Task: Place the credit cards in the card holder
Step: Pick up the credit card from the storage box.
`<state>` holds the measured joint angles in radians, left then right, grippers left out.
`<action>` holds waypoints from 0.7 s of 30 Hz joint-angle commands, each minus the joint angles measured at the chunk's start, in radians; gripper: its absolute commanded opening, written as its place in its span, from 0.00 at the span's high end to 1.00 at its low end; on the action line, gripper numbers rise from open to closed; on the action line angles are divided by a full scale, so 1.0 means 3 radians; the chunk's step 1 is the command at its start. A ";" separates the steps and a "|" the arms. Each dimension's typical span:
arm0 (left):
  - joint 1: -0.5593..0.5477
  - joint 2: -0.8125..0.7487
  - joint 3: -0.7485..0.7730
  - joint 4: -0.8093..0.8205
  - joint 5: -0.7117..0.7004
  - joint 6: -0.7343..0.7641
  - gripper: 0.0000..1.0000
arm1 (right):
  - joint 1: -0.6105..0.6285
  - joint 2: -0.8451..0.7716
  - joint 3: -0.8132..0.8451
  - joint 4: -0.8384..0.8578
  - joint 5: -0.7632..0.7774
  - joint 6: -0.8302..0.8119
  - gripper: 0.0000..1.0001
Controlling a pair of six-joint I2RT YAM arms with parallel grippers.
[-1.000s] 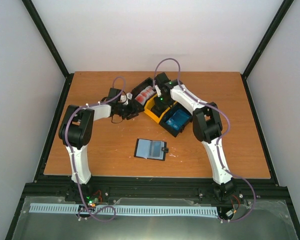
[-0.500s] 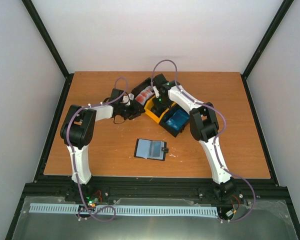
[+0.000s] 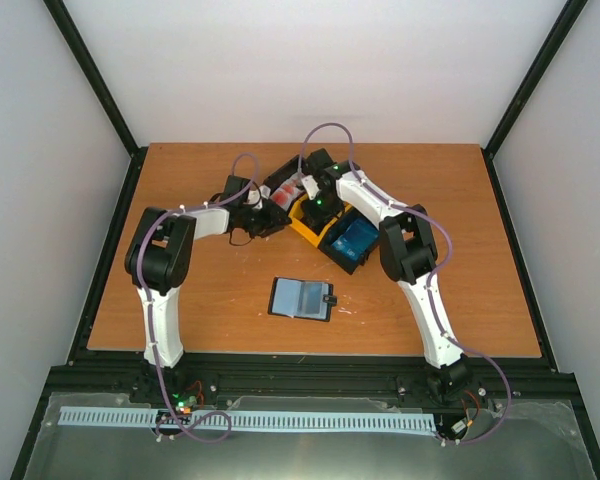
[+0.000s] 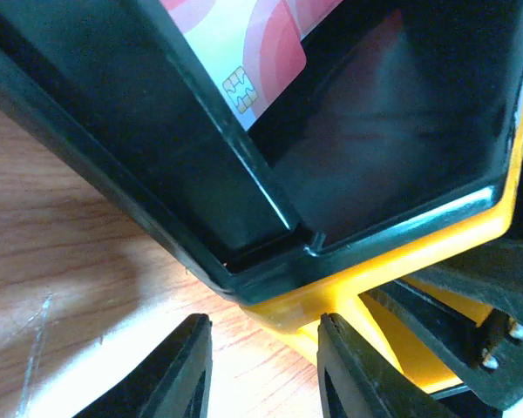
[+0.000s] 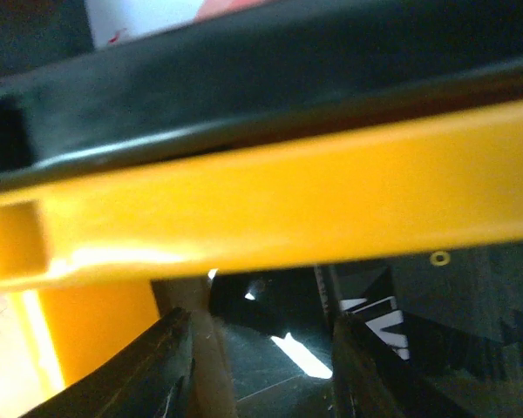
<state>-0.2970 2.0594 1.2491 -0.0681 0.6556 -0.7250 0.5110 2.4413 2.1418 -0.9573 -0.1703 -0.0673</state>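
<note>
Left gripper (image 4: 263, 335) — the fingers are held apart and nothing is gripped between them. Directly ahead of the fingertips, the junction of the black bin (image 4: 157, 148) and the yellow bin (image 4: 392, 261) is seen. The fingers are stopped just short of the plastic, above the table (image 4: 61, 261). Inside the black bin, ahead and slightly left of the tool, a red-and-white credit card (image 4: 244, 52) is lying with its chip side visible.

Right gripper (image 5: 261, 322) — the fingers are likewise spread and nothing is clamped. In the right wrist view the yellow bin's wall is found close above the fingertips, with the black bin's rim beyond it. A white corner of the card is visible past that rim.

In the overhead view both tools are located at the bin row, the left at the black bin's outer side and the right over the yellow bin. Behind the right tool, toward its wrist, a second black bin (image 3: 332, 252) holds blue credit cards (image 3: 355, 238). The card holder (image 3: 300, 298) is laid open on the table well behind both tools, toward the arm bases, with its grey-blue pockets facing up
</note>
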 commanded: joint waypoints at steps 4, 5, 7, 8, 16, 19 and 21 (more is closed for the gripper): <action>-0.0017 0.0093 0.0196 -0.0115 0.0038 0.0148 0.65 | 0.0012 0.0111 0.0334 -0.0309 -0.0235 -0.0021 0.55; -0.0017 0.0097 0.0202 -0.0119 0.0043 0.0158 0.65 | 0.0014 0.0124 0.0363 -0.0311 -0.0152 0.0002 0.55; -0.0017 0.0101 0.0203 -0.0128 0.0051 0.0169 0.65 | 0.0015 0.0151 0.0405 -0.0289 0.0073 0.0037 0.54; -0.0016 0.0107 0.0210 -0.0135 0.0054 0.0174 0.64 | 0.0010 0.0178 0.0431 -0.0289 0.0212 0.0042 0.53; -0.0017 0.0150 0.0267 -0.0189 0.0067 0.0198 0.65 | 0.0024 0.0303 0.0430 -0.0335 0.0238 0.0026 0.54; -0.0017 0.0172 0.0283 -0.0203 0.0060 0.0185 0.68 | 0.0025 0.0319 0.0416 -0.0384 0.0057 0.0002 0.54; -0.0017 0.0184 0.0282 -0.0203 0.0051 0.0166 0.68 | 0.0025 0.0321 0.0391 -0.0454 -0.0102 -0.0016 0.52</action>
<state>-0.2977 2.0884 1.2926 -0.1158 0.6823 -0.6907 0.5129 2.5069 2.2650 -1.0317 -0.1333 -0.0635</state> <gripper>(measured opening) 0.321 0.468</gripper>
